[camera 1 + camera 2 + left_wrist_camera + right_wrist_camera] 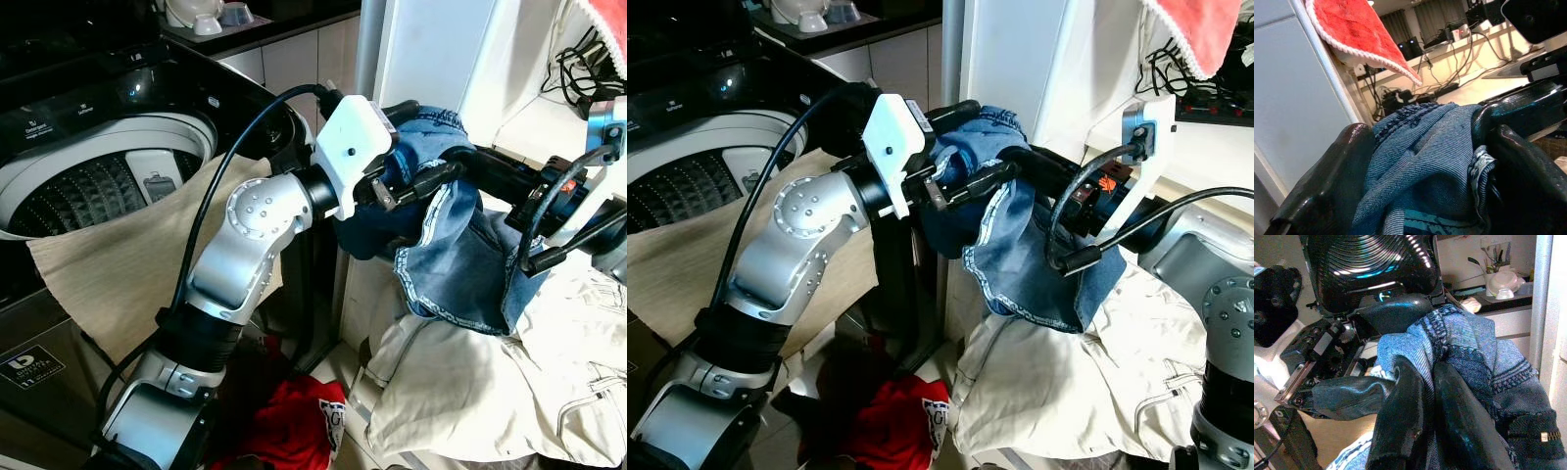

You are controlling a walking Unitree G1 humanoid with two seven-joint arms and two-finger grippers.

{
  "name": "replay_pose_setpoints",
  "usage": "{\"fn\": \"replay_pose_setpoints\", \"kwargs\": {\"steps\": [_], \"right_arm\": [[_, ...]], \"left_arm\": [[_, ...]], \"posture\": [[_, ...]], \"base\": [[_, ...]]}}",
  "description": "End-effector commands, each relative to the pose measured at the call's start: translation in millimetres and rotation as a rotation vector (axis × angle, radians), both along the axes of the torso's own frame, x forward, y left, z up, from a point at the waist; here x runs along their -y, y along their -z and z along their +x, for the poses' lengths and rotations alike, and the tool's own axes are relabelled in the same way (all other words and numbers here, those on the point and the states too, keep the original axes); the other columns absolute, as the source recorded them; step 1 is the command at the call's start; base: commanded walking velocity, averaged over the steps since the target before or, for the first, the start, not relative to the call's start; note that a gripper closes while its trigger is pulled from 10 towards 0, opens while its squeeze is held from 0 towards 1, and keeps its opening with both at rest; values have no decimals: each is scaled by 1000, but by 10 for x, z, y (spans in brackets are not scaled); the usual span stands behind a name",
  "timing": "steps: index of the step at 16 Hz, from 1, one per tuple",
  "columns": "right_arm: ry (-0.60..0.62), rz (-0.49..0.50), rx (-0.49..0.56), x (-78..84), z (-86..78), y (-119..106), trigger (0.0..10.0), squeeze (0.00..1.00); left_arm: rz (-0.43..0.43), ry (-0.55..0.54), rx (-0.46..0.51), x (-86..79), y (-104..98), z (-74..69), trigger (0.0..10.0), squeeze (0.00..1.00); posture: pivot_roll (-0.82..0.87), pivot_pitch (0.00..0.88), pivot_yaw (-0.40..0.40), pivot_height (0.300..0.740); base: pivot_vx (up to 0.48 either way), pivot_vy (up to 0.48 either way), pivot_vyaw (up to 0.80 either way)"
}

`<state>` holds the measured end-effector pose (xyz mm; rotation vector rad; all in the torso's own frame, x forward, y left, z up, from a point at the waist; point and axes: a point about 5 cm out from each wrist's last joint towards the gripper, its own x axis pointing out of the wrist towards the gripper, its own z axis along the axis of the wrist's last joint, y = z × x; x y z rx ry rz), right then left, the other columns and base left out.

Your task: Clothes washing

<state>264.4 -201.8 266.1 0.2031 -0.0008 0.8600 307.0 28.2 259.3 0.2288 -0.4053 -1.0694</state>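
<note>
Beside the washing machine (108,166), both grippers are meeting in mid-air on a blue denim garment (460,255). The left gripper (411,181) has its black fingers wide open around a bunched fold of the denim, and the right gripper (1019,162) is pinching the same cloth from the opposite side, its fingers (1400,421) pressed close together on the fabric. The rest of the garment is hanging down, above a cream-coloured garment (490,382) lying below. A beige cloth (118,255) is draping over the machine's rim, and a red garment (294,421) is lying on the floor.
</note>
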Motion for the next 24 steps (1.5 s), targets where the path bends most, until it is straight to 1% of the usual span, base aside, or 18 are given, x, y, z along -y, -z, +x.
{"fn": "replay_pose_setpoints", "kwargs": {"steps": [1,2,3,5,7,11,12,14,17,18,19,20,21,22,24], "right_arm": [[-81,0,87,-80,-99,-160,0,0],[-83,1,87,-83,-98,-160,0,0],[-86,2,89,-86,-99,-164,0,0],[-88,5,91,-88,-104,-168,0,0],[-89,7,93,-88,-105,-174,0,0],[-88,9,95,-87,-105,-180,0,0],[-84,6,95,-86,-101,-176,0,0],[-80,5,95,-86,-99,-172,0,0],[-65,-5,100,-84,-85,-173,0,0],[-55,-10,101,-79,-76,-170,2627,0],[-45,-12,100,-76,-65,-165,10000,0],[-36,-9,95,-74,-55,-159,10000,0],[-47,12,92,-75,-59,-166,10000,741],[-49,34,89,-69,-58,-181,10000,1000],[-38,48,93,-46,-51,-200,10000,1000]], "left_arm": [[27,-6,-80,-74,114,47,10000,0],[8,29,-114,-69,130,24,5098,0],[-20,35,-139,-70,132,22,0,0],[-35,47,-146,-70,123,17,0,0],[-34,72,-156,-70,121,3,0,0],[-39,87,-167,-72,114,-6,0,0],[-25,94,-159,-73,121,-11,0,0],[-24,93,-161,-78,127,-10,0,0],[-53,76,-155,-100,82,23,0,0],[-62,73,-155,-106,68,31,0,0],[-74,68,-157,-114,56,40,0,0],[-87,61,-159,-124,45,49,0,0],[-99,49,-158,-140,30,64,0,0],[-120,33,-158,-166,5,87,0,0],[-143,16,-161,-220,-34,127,0,0]], "posture": [[-162,0,20,740],[-162,0,20,740],[-162,0,20,740],[-164,0,21,740],[-165,0,22,740],[-165,0,23,740],[-166,0,25,740],[-166,0,28,740],[-164,0,29,740],[-164,0,29,740],[-163,0,31,740],[-163,0,32,740],[-162,0,33,740],[-160,0,36,740],[-159,0,38,740]], "base": [[0,0,0],[0,0,0],[0,0,0],[0,0,0],[0,0,0],[0,0,0],[0,0,0],[0,0,0],[0,0,0],[0,0,0],[0,0,0],[0,0,0],[0,0,0],[0,0,0],[0,0,0]]}}
